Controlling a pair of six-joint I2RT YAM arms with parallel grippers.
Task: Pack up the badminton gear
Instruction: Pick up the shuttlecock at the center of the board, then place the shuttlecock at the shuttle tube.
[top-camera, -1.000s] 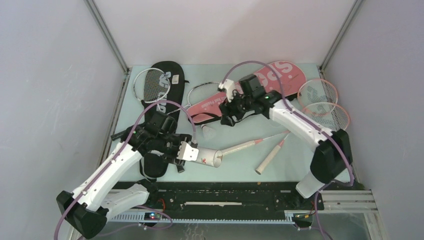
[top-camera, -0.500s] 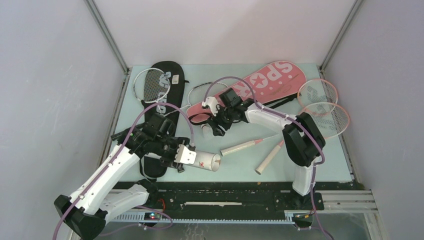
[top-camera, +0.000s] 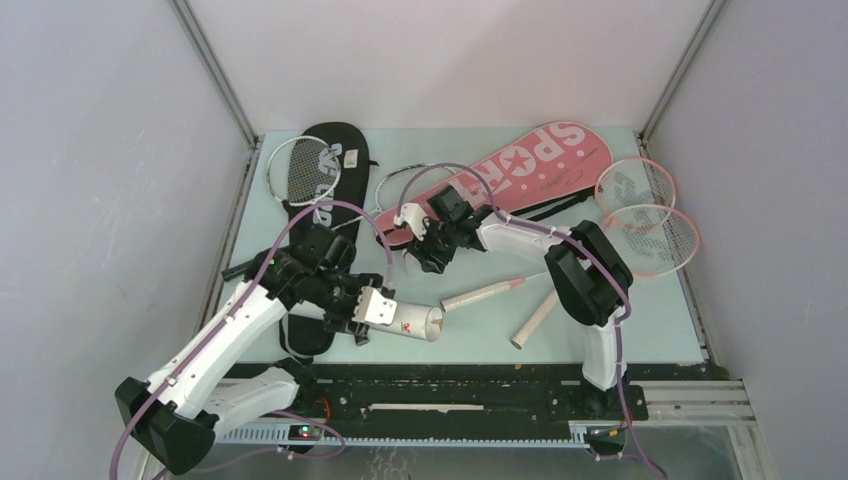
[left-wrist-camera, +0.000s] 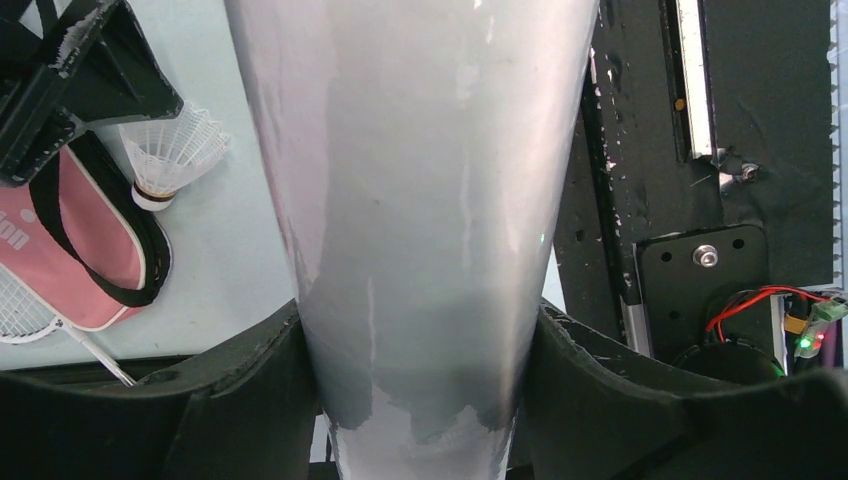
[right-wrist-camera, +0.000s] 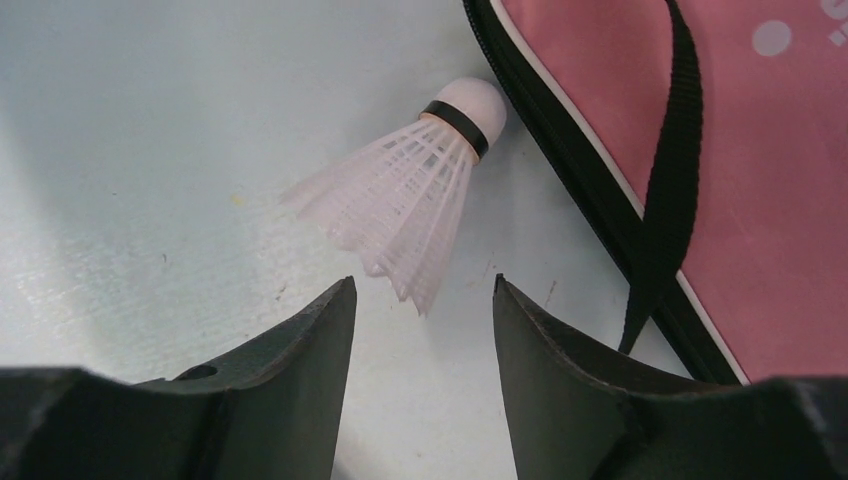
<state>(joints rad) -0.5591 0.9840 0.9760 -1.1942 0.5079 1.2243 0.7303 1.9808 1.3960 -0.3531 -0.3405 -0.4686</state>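
- R gripper (right-wrist-camera: 424, 292): fingers kept apart, tips just at skirt of shuttlecock (right-wrist-camera: 412, 205), which is laid just beside pink cover (right-wrist-camera: 790, 200).
- L gripper (left-wrist-camera: 415, 335): clamped on white tube (left-wrist-camera: 420, 150), held near-side of pink cover.

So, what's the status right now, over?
Left gripper shut on long white tube. Right gripper open, over small white feather shuttlecock. Pink racket cover close beside it.

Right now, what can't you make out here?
Tube contents: left wrist shows only its wall; mouth too small in top view.
Shuttlecock: largely hidden by right gripper in top view.
Black cover middle: left arm over it, top view.
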